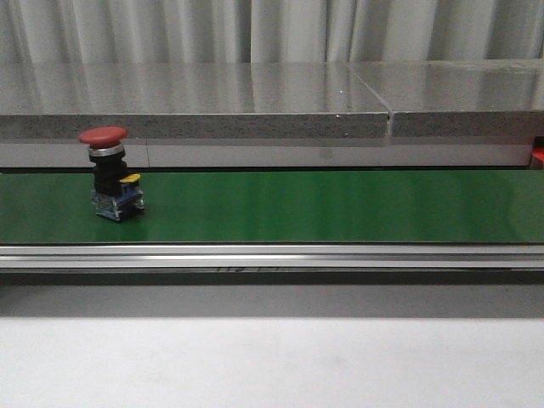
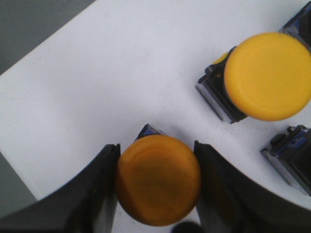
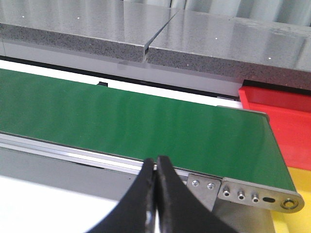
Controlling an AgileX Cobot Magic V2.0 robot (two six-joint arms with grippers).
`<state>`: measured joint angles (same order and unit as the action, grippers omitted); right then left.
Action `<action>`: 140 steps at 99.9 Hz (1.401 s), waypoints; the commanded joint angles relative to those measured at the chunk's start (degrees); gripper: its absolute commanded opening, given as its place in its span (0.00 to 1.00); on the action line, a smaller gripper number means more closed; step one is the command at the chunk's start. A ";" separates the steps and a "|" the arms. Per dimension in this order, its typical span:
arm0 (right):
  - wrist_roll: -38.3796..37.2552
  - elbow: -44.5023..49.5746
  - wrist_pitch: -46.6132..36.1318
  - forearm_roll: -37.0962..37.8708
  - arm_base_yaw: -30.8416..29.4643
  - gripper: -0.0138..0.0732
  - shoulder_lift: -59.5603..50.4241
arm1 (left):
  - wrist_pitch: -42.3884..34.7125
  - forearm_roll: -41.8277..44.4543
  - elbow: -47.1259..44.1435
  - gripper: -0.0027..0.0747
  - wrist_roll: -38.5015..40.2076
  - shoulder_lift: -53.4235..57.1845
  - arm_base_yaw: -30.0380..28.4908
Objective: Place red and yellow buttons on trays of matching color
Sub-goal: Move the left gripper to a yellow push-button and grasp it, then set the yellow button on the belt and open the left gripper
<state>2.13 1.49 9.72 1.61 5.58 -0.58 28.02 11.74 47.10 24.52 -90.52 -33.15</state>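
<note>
Your left gripper (image 2: 158, 182): jaws clamped on smooth domed yellow button (image 2: 158, 179) | right gripper (image 3: 156, 194): jaws together, empty | glossy red button (image 1: 109, 170) on green belt (image 1: 340, 204), far left

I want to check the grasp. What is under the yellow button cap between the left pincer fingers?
Under the held yellow cap, only a blue-grey corner of its body shows, above the white surface. The cap hides the rest. The left pincer fingers flank it.

I log: red-capped black-bodied push button (image 1: 108, 166); green flat conveyor belt (image 1: 340, 204); speckled grey stone ledge (image 1: 255, 102); yellow round-capped buttons (image 2: 267, 75); red plastic tray (image 3: 282, 116).
</note>
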 commanded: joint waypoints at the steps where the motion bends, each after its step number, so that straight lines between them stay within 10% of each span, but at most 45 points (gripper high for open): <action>1: 0.32 -0.54 -4.69 0.57 -0.05 0.08 -0.85 | -1.05 -0.09 1.48 0.16 0.43 2.05 -0.17; 80: 0.32 -0.54 -4.69 0.57 -0.05 0.08 -0.85 | 5.58 -0.28 2.65 0.02 -1.37 28.55 7.23; 140: 0.32 -0.54 -4.69 0.57 -0.05 0.08 -0.85 | 20.44 -0.52 26.00 0.02 -8.99 10.68 25.38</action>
<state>2.13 1.49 9.72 1.61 5.58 -0.58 49.35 11.11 68.84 16.19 -77.86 -9.20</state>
